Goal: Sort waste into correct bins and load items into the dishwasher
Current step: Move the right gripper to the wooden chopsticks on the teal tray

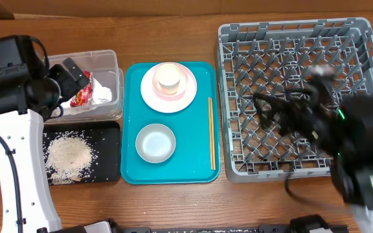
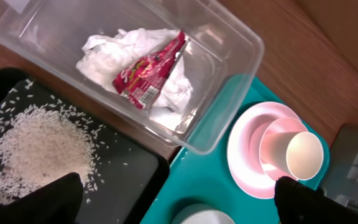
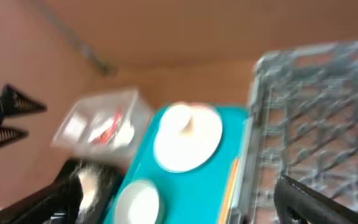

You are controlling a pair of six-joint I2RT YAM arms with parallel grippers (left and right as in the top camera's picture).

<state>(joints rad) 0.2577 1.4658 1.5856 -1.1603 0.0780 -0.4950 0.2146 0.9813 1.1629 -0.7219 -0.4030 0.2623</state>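
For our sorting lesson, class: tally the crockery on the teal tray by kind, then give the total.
pink plate: 1
cream cup: 1
grey-white bowl: 1
Total: 3

Likely robotics lab: wooden table (image 1: 173, 207), white robot arm (image 1: 18, 162), grey dish rack (image 1: 290, 26).

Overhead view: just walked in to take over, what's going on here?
The left gripper hovers over the clear tub, jaws open and empty; napkin and red wrapper lie inside. Rice lies on the black tray. Plate with cup, bowl and chopsticks sit on the teal tray, not yet loaded. The right gripper, jaws open, is blurred above the dish rack.
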